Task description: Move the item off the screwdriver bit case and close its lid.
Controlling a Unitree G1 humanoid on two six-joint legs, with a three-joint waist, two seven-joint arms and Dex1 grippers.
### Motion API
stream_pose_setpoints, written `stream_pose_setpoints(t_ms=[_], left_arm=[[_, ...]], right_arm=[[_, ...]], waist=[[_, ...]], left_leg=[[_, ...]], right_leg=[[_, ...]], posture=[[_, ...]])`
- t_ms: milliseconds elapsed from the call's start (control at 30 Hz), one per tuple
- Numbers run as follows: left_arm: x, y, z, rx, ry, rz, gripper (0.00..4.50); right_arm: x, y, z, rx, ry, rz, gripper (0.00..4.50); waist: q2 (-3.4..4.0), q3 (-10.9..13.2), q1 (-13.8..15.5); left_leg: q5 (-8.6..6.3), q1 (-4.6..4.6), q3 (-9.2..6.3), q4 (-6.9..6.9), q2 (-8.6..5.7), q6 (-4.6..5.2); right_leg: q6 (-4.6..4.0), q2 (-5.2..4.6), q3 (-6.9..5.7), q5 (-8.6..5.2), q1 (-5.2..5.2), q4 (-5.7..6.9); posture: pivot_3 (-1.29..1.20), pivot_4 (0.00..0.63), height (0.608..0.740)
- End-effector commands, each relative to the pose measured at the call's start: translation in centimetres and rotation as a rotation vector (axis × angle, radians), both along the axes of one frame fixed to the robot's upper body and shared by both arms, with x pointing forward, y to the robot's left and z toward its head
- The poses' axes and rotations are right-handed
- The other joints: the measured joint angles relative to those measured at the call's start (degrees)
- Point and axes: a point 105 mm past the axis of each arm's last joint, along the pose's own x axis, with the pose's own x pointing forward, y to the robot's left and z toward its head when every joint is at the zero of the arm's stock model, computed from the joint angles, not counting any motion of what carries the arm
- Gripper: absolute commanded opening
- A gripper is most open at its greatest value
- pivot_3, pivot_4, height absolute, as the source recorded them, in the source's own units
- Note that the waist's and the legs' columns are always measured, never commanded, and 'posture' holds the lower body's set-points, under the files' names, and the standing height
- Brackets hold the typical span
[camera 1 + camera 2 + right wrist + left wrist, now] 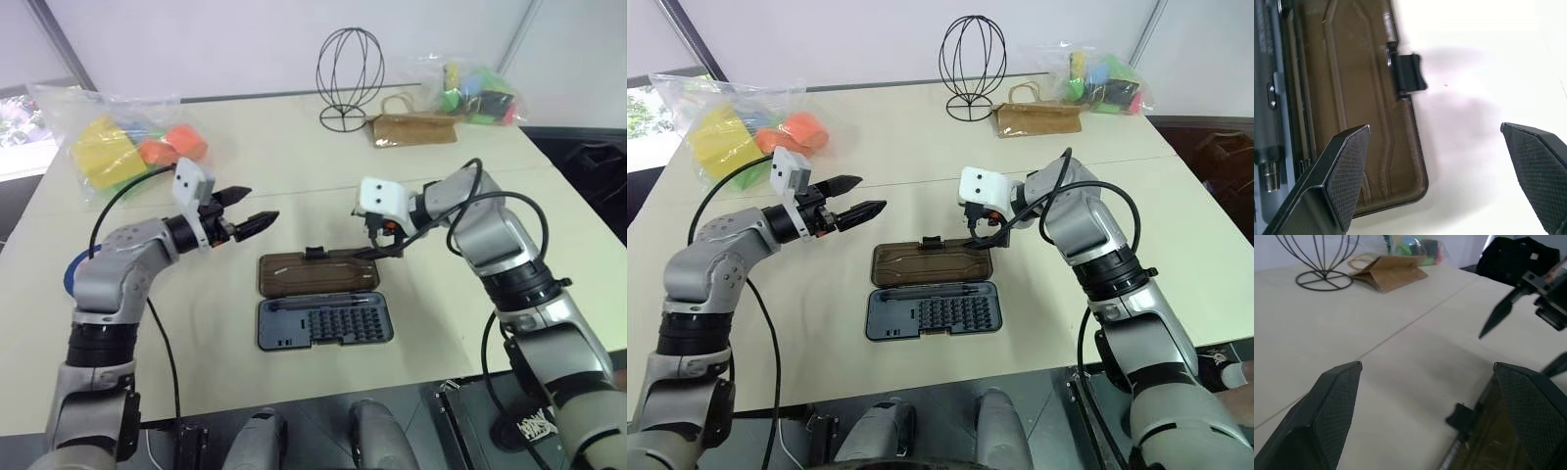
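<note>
Mid-table (294, 176), open flat: screwdriver bit case (325, 323), long axis running across from left to right. In its dark grey base, rows of small bits, plus a driver handle (323, 304) lying lengthwise in the slot nearest the hinge. Folded back on the far side of the base, inner face up: the smoky-brown lid (318, 274), nothing resting on it, its small dark latch (314, 254) sticking out from the middle of the far edge and pointing away from the base. Well left of the case, flat on the table: a sliver of the blue tape ring (69, 277), mostly hidden behind the left elbow, apart from both sets of jaws. Hovering above and left of the lid's far left corner: left gripper (257, 206), jaws spread wide and empty, aimed level across toward the other one. Over the lid's far right corner: right gripper (1436, 128), tilted downward, jaws spread wide, gripping nothing; one finger (1344, 171) above the lid's corner, the other above bare table beyond the latch. Far beyond the case: wire head-shaped stand (350, 73) with a brown pouch (416, 127) beside it. Beyond the case on the far left: a plastic bag of colourful blocks (127, 142); on the far right, a second such bag (475, 93).
</note>
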Motion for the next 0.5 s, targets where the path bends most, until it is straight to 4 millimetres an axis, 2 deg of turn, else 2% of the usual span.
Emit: stream_pose_setpoints(t_ms=[33, 233, 367, 500], left_arm=[[-1.4, -0.3, 0.6, 0.016, -0.013, -0.055, 4.50], [-2.4, -1.0, -0.6, 0.070, 0.008, -0.107, 4.50], [-3.8, -1.9, -0.4, 0.040, 0.033, -0.199, 3.29], [-5.8, -2.7, -1.2, 0.076, 0.085, -0.319, 1.11]], right_arm=[[-0.2, 0.1, 2.4, 0.089, -0.053, -0.043, 4.44], [-0.1, 0.2, 2.8, 0.140, -0.059, -0.105, 4.44], [0.2, 0.0, 3.0, 0.180, -0.062, -0.163, 4.49], [0.5, -0.1, 3.1, 0.215, -0.056, -0.209, 4.49]], waist=[[0.00, 0.00, 0.02], [0.00, 0.00, 0.22], [0.00, 0.00, 0.14], [0.00, 0.00, 0.07]], left_leg=[[0.00, 0.00, 0.01, 0.00, 0.00, 0.00], [0.00, 0.00, 0.02, 0.01, -0.01, 0.00], [0.00, 0.00, 0.03, 0.01, -0.01, 0.00], [0.00, 0.00, 0.04, -0.03, 0.00, 0.00]], right_leg=[[0.00, 0.00, 0.00, 0.00, 0.00, 0.00], [0.00, -0.01, 0.02, 0.00, 0.03, -0.02], [0.00, -0.01, 0.02, 0.00, 0.02, -0.02], [0.00, -0.01, 0.04, 0.00, 0.00, -0.02]], posture=[[0.00, 0.150, 0.740], [0.00, 0.150, 0.740], [0.00, 0.150, 0.740], [0.00, 0.150, 0.740]])
